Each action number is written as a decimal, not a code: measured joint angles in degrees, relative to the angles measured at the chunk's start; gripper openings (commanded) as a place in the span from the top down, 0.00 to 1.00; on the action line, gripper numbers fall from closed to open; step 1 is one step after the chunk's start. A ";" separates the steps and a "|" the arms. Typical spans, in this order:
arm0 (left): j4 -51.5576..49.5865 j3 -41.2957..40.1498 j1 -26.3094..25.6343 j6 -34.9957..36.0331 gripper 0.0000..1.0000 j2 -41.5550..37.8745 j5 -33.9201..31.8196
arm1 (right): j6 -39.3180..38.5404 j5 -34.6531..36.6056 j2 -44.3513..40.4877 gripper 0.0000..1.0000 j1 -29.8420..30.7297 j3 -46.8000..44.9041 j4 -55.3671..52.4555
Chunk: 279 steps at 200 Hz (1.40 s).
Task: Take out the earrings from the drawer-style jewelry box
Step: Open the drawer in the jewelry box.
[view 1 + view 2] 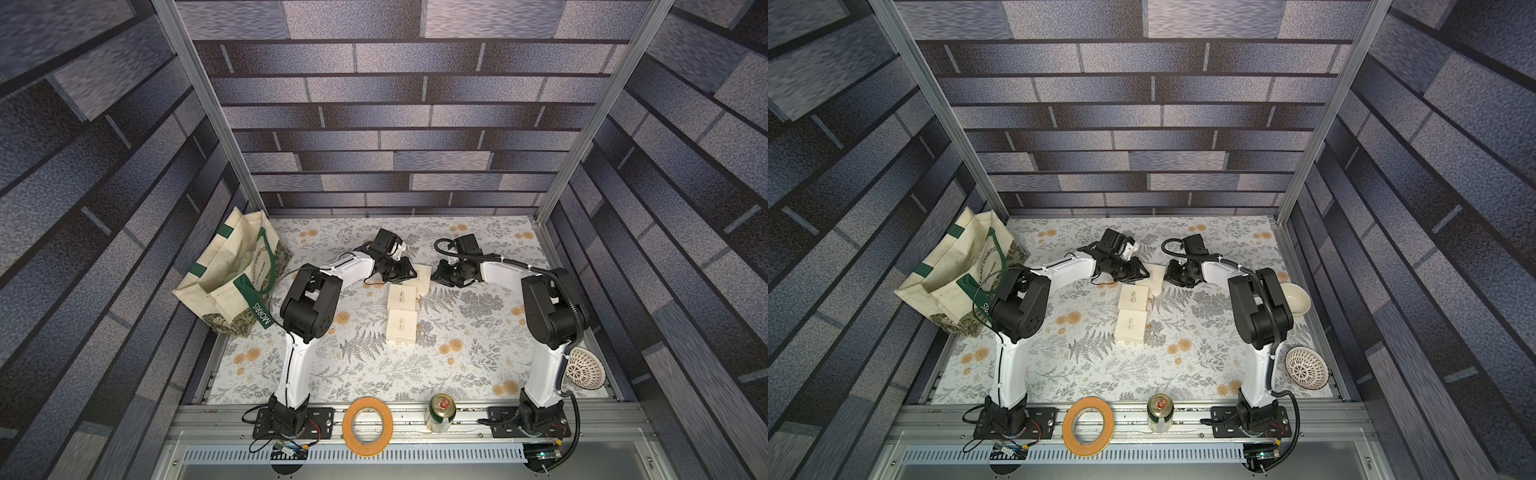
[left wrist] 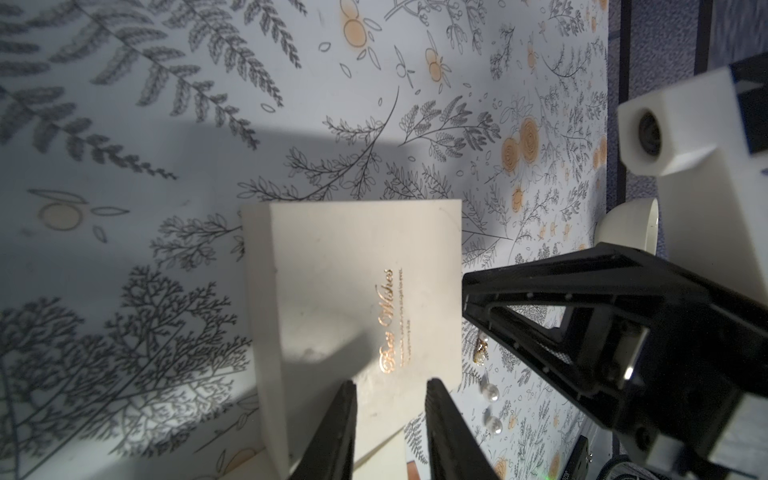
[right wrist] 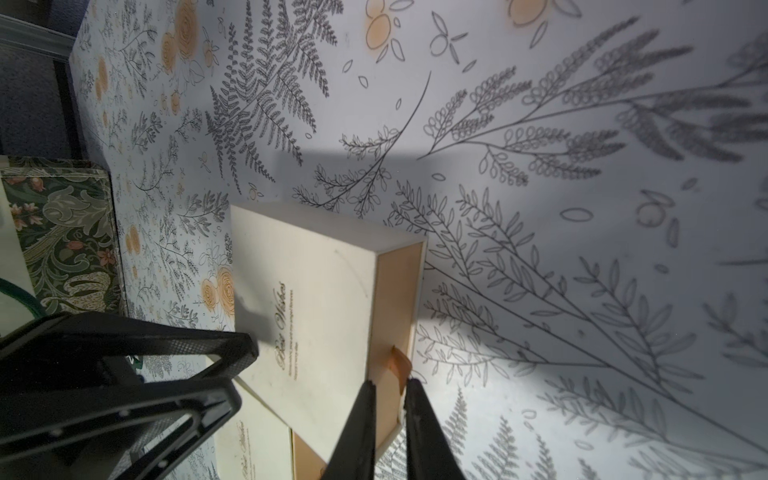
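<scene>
Here, a bench covered in a fern-and-flower print fills the middle of both top views. Two robot arms reach in from the lower edge. Three cream boxes lie in a column at the centre, and the uppermost, the jewelry box, sits between the two tools.

The left tool, at the bottom of the left wrist picture, stands partway open. Both its fingers are over the box lid, and it grips nothing that shows.

The right tool, at the bottom of the right wrist picture, is almost closed. Its tips are at an orange ribbon tab on the tan drawer end. Whether it pinches the tab cannot be told.

The earrings are small pearly beads. They lie on the bench at the lower right of the left wrist picture, just beside the box edge and near the right tool.

The drawer's inside is hidden. In the top views the earrings are mere specks.
</scene>
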 measured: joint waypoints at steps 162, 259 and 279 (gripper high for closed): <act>-0.02 0.00 0.00 0.00 0.69 0.00 -0.02 | 0.37 0.13 0.20 0.81 0.00 -0.55 0.55; -0.02 0.00 0.00 0.00 0.68 0.00 -0.17 | 0.39 0.52 0.20 0.83 0.00 -1.51 1.40; -0.02 0.00 0.00 0.00 0.68 0.00 -0.15 | 0.42 0.50 0.20 0.83 0.00 -1.81 2.03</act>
